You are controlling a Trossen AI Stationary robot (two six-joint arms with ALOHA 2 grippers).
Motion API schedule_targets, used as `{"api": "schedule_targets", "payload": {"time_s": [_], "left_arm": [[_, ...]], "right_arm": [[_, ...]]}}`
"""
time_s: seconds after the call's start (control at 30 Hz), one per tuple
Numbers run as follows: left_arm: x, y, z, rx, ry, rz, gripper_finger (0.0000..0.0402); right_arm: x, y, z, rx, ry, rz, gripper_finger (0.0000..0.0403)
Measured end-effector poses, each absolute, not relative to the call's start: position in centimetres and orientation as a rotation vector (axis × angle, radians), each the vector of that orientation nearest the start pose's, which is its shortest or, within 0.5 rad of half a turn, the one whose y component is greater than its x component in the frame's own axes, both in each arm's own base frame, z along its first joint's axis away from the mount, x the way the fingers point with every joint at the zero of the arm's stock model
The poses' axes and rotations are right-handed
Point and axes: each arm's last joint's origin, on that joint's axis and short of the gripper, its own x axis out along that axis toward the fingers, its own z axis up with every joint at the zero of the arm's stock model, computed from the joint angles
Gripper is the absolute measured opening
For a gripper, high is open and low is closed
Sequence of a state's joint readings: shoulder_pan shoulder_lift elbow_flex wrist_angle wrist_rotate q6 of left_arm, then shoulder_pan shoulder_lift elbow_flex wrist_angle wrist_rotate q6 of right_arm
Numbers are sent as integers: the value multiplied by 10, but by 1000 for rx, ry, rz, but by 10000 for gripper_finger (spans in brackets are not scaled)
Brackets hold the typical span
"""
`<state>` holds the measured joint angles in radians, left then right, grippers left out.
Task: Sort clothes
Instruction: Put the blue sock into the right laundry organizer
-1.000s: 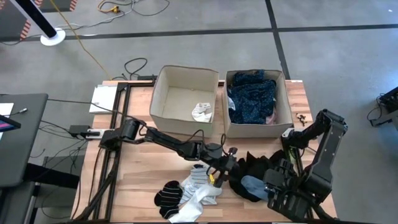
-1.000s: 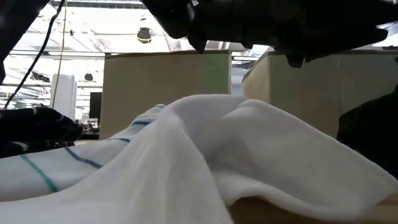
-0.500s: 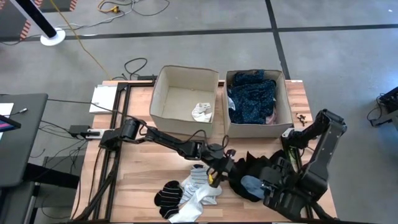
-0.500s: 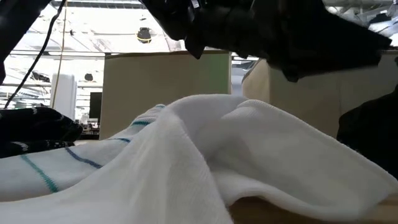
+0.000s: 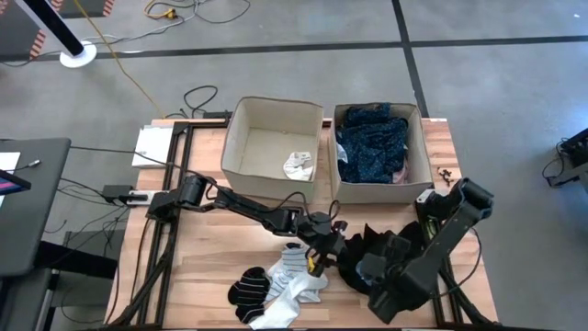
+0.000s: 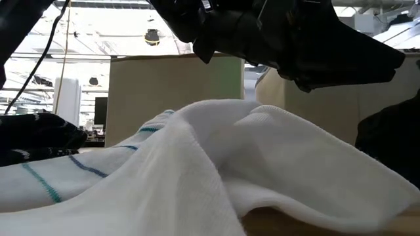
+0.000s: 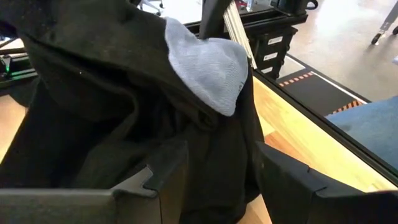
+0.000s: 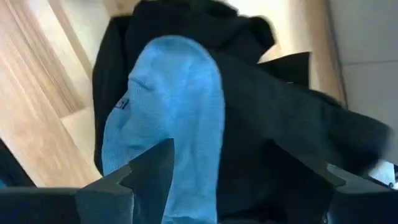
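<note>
Reaching across the middle of the bench, the left gripper (image 5: 333,241) sits at the edge of the black garment (image 5: 377,246), its fingers (image 7: 163,177) spread apart with black fabric lying between and beyond them; whether they pinch the cloth cannot be told. From the left wrist view, a light blue sock (image 7: 208,68) rests on top of the black garment (image 7: 112,106).

The right gripper (image 5: 378,279) hovers over the near right part of the bench, directly above the same pile. Its fingers (image 8: 149,171) stand wide, and the light blue sock (image 8: 168,106) shows between them and reaches beyond them on the black garment (image 8: 273,137).

Just beside the left gripper, toward the near edge, lies a heap of socks (image 5: 276,283): black and white striped pieces together with white ones. In the low view a plain white sock fills the foreground, with a white one with teal and blue stripes (image 6: 197,170) behind it at the left.

At the far side of the bench (image 5: 211,267) stand 2 beige fabric bins side by side. The left bin (image 5: 241,138) holds 1 small white piece (image 5: 299,165). The right bin (image 5: 421,147) is filled with a dark blue patterned garment (image 5: 372,147), with a pink piece (image 5: 401,173) showing at its near right corner.
</note>
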<state>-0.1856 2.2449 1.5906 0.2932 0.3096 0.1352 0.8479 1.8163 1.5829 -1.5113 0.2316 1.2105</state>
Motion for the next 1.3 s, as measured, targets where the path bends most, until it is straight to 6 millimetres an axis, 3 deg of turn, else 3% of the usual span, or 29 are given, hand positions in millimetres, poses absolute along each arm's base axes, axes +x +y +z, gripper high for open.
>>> {"api": "schedule_targets", "payload": {"time_s": [0.17,0.43,0.77,0.9,1.13,1.3], "left_arm": [[494,-102,173,104,349,-523,173],[493,-103,173,86,362,-564,173],[492,-104,179,80,327,-618,178],[489,-104,191,99,312,-622,179],[481,-102,205,146,353,-631,179],[472,-100,212,187,418,-638,179]], "right_arm": [[227,237,251,-24,1496,-447,230],[235,237,248,-69,1484,-392,21],[244,240,297,-54,1232,-346,12],[245,241,298,-50,1225,-334,15],[249,244,298,-48,1191,-290,76],[250,243,298,-57,1172,-300,93]]}}
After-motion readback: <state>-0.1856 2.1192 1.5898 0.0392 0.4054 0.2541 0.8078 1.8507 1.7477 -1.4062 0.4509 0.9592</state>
